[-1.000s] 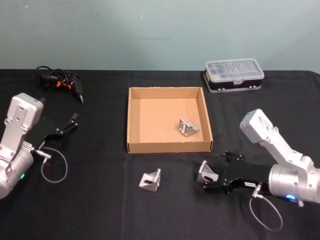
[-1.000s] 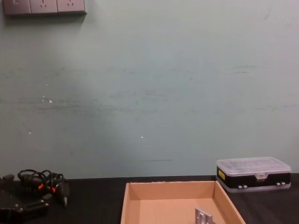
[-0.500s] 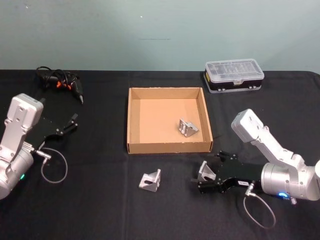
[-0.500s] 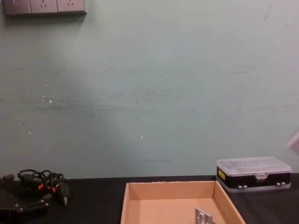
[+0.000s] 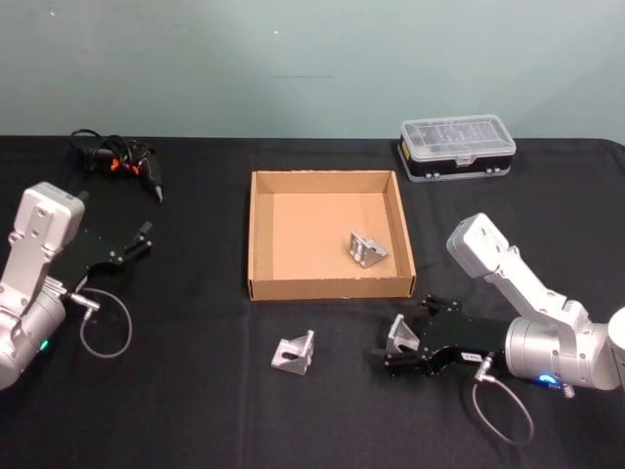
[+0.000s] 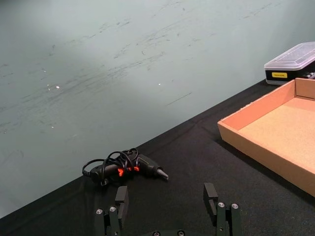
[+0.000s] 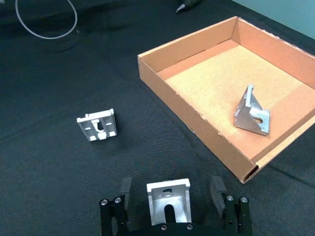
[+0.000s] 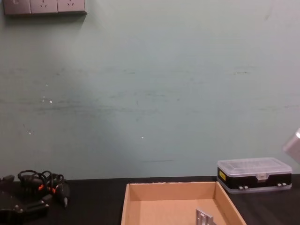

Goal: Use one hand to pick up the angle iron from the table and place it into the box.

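Though three angle irons (image 5: 367,249) (image 5: 294,353) (image 5: 401,335) show, one's boxed.

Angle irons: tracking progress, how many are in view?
3. First angle iron inside the box, near its right wall; second angle iron on the table before the box; third angle iron between the right gripper's open fingers. None appears hidden.

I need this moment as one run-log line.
phase: pre-grasp | right hand: open, straddling angle iron on table, before box | left hand: open, parked left | box: holds another angle iron
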You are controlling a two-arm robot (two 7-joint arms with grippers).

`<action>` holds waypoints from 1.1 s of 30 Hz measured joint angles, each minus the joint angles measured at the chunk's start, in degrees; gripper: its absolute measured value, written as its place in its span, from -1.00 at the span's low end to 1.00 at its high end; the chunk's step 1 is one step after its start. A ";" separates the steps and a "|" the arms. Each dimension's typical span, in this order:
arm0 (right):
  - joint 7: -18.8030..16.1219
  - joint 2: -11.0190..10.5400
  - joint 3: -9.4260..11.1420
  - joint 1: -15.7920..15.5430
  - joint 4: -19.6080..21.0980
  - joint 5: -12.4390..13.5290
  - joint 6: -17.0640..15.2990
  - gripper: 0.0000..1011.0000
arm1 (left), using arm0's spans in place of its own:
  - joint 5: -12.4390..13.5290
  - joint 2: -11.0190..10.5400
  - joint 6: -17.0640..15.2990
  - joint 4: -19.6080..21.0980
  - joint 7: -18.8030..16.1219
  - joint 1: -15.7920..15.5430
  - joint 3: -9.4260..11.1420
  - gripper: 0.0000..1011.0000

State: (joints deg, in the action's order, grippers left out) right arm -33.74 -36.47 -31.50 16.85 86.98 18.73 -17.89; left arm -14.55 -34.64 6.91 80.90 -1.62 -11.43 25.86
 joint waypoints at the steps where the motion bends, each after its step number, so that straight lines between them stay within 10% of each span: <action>1: 0.00 0.03 -0.01 0.01 -0.06 -0.02 -0.01 0.97 | 0.00 0.00 0.00 0.00 0.00 0.00 0.00 0.98; 21: 0.66 0.25 0.67 -0.73 -0.02 -0.08 0.13 -0.07 | 0.00 0.00 0.00 0.00 0.00 0.00 0.00 0.98; 33: 0.83 -0.02 1.34 -1.44 1.09 0.22 0.26 -0.09 | 0.00 0.00 0.00 0.00 0.00 0.00 0.00 0.98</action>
State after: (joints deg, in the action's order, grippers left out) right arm -32.91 -36.49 -30.17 15.41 88.07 18.95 -17.64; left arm -14.55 -34.65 6.91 80.90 -1.62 -11.43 25.86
